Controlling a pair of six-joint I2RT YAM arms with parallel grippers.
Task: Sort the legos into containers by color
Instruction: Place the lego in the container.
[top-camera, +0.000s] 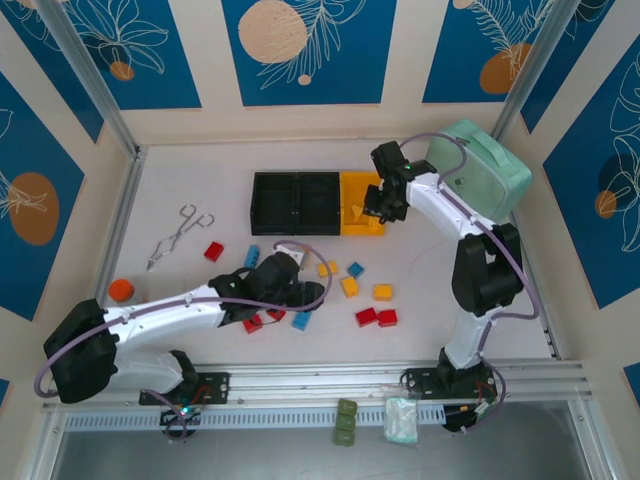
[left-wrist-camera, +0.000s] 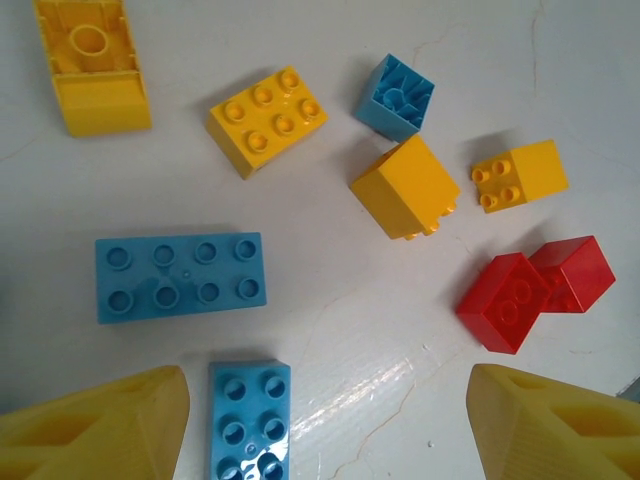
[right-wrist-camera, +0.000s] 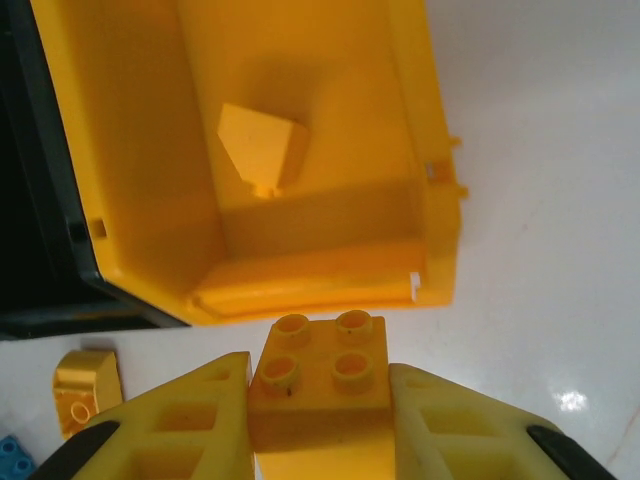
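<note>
My right gripper (right-wrist-camera: 320, 400) is shut on a yellow four-stud lego (right-wrist-camera: 322, 385), held just short of the near wall of the yellow container (right-wrist-camera: 430, 150). One yellow piece (right-wrist-camera: 260, 145) lies inside that bin. The two black containers (top-camera: 295, 200) adjoin it on the left. My left gripper (left-wrist-camera: 330, 440) hangs open over loose legos. A light blue brick (left-wrist-camera: 248, 420) lies between its fingers, close to the left finger (left-wrist-camera: 100, 430). Beyond lie a long blue brick (left-wrist-camera: 180, 277), yellow bricks (left-wrist-camera: 267, 118) (left-wrist-camera: 405, 187) and two red bricks (left-wrist-camera: 535, 292).
A mint-green case (top-camera: 480, 165) stands at the back right, beside the right arm. Metal forceps (top-camera: 178, 235) and an orange disc (top-camera: 121, 290) lie at the left. Olive-green bricks (top-camera: 346, 420) and a small bag (top-camera: 402, 420) sit at the near rail.
</note>
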